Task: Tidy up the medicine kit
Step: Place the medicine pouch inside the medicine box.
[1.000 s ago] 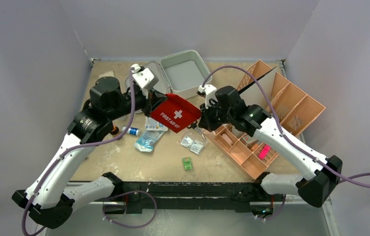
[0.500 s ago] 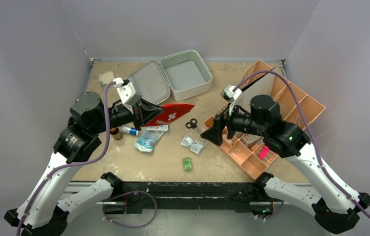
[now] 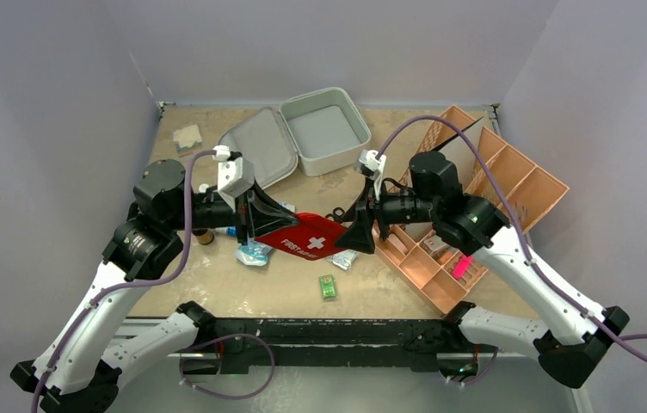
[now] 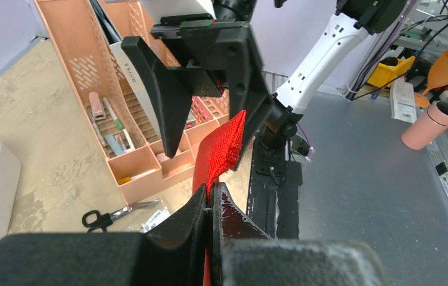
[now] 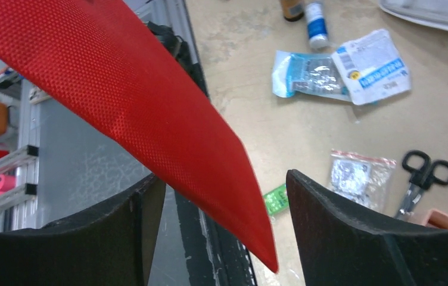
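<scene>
The left gripper (image 4: 211,207) is pinched tight on one edge of the flat red woven-fabric first-aid pouch (image 3: 305,242), holding it up above the beige tabletop (image 3: 363,284). The right gripper (image 5: 221,182) stands wide open with the pouch's free pointed corner between its fingers, and neither pad appears to touch the fabric. The pale grey-white hinged clamshell medicine kit (image 3: 335,160) lies open at the far middle of the table, well behind the pouch, with nothing visible inside it. The step looks like a handover or a two-arm hold of the pouch. To do it well, the right jaws should close squarely over more than the very tip, since thin cloth may fold or slip out, and the left should let go only once that grip is firm. The black-handled scissors (image 5: 413,189) and a clear foil sachet (image 5: 355,173) lie underneath, out of the way.
</scene>
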You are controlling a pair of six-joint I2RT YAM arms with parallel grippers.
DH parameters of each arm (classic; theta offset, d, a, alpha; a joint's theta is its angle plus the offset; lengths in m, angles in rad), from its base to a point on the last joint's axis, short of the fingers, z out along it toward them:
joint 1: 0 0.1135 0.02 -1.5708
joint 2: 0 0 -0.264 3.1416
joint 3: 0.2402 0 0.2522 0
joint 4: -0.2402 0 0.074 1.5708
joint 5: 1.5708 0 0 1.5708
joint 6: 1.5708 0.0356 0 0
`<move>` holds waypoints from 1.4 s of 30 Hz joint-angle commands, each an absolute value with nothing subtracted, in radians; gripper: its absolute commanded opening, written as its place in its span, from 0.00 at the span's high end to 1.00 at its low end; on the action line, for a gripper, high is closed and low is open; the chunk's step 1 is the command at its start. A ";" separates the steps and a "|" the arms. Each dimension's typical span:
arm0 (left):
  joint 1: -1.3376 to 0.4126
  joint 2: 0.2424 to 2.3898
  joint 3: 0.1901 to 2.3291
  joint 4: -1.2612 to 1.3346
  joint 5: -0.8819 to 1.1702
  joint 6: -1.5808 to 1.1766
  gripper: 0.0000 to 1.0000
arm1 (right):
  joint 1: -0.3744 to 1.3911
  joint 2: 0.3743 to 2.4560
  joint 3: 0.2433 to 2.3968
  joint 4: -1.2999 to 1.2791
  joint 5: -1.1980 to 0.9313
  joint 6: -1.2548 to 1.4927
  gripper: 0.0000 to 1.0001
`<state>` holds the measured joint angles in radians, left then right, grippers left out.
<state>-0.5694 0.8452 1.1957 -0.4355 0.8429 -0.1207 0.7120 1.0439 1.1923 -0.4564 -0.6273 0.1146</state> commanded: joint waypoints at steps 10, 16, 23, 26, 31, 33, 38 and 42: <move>-0.563 0.870 1.256 -0.553 0.545 -0.034 0.76 | 0.709 1.055 1.244 -0.397 -0.593 0.219 1.00; -0.563 0.919 1.285 -0.635 0.300 0.038 0.56 | 0.706 1.171 1.394 -0.562 -0.374 0.217 1.00; -0.562 0.912 1.161 -0.589 0.177 0.036 0.42 | 0.695 1.427 1.697 -0.700 -0.136 0.173 1.00; -0.562 0.905 1.097 -0.576 0.180 0.034 0.34 | 0.683 1.578 1.850 -0.737 -0.075 0.140 1.00; -0.562 0.898 1.023 -0.602 0.173 0.054 0.28 | 0.661 1.821 2.097 -0.749 0.018 0.094 1.00; -0.562 0.882 0.995 -0.587 0.159 0.066 0.28 | 0.640 1.905 2.186 -0.755 0.049 0.091 1.00; -0.563 0.853 1.009 -0.579 0.085 0.027 0.27 | 0.601 2.041 2.312 -0.728 0.033 0.095 1.00; -0.563 0.844 0.976 -0.543 0.119 0.037 0.28 | 0.562 2.134 2.417 -0.707 0.015 0.099 1.00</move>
<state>-0.5694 0.8627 0.9836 -0.6090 0.1242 0.0402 0.5926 2.1128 2.2955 -0.7368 0.0090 0.1108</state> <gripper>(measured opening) 0.723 0.008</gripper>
